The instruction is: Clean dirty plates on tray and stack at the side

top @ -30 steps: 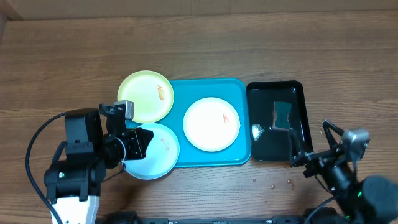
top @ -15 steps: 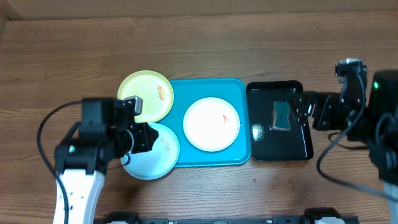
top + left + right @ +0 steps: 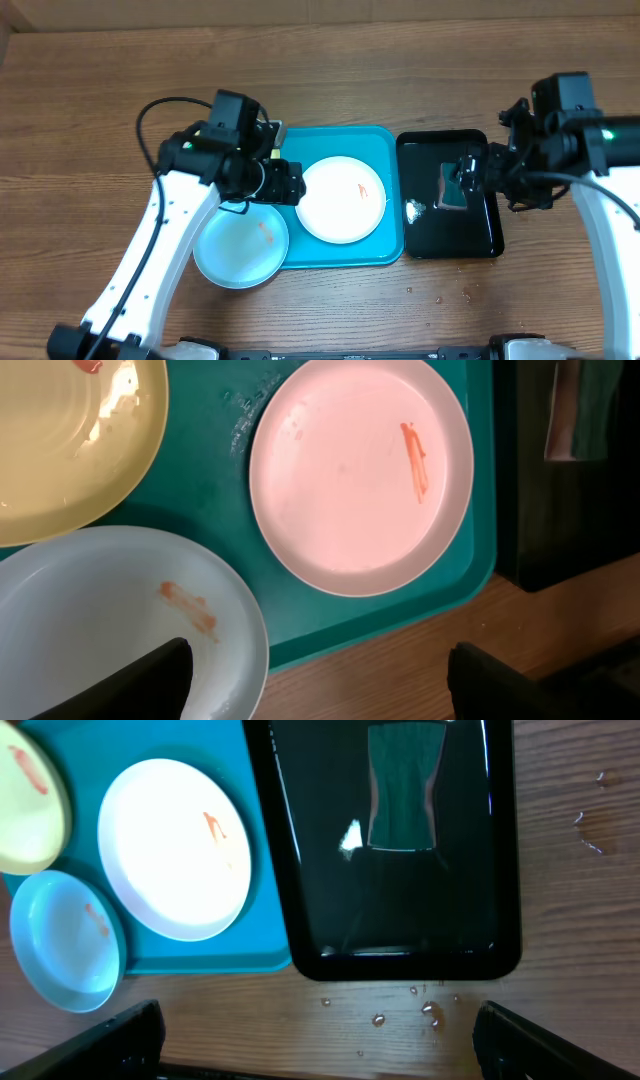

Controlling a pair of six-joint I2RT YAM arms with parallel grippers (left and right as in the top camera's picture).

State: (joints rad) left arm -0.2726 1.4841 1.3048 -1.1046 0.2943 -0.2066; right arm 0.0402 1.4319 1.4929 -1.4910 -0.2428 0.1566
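With left gripper [image 3: 290, 183] and right gripper [image 3: 470, 180] both spread empty, we centre the right over the sponge [image 3: 404, 785] near the middle of the black tray [image 3: 400, 925] before closing.

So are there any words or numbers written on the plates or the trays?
None to read. The white plate, blue plate, green plate, blue tray and black tray carry no words or numbers. The orange marks are smears, not writing.
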